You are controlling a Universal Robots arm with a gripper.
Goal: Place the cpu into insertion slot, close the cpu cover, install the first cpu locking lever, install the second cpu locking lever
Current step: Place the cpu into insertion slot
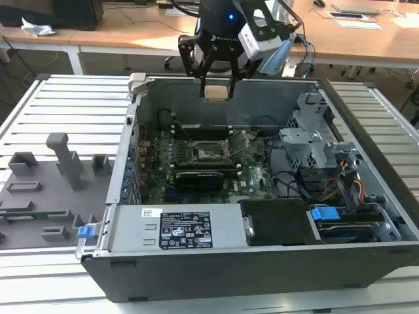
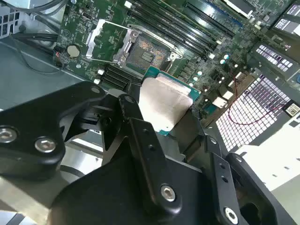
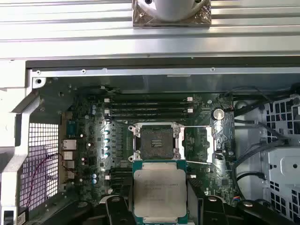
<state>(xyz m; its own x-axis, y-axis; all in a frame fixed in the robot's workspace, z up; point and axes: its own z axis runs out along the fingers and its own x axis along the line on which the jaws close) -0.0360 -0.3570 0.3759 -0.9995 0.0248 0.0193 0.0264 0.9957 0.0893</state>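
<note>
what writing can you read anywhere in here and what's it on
Little is legible.
large label on the power supply: print too small to read
cpu, metal face: faint print, unreadable
arm's wrist housing: white lettering, "ROBOTIQ"

Black gripper (image 1: 217, 85) of glossy linked bars, pinned with round silver screws (image 2: 168, 192). Black wrist housing (image 1: 216, 33) with small blue light (image 1: 230, 16); white-grey camera block (image 1: 260, 36) and pale blue cable (image 1: 306, 52) at its right.

Open computer case (image 1: 229, 278), grey fixture tray (image 1: 29, 232)
</note>
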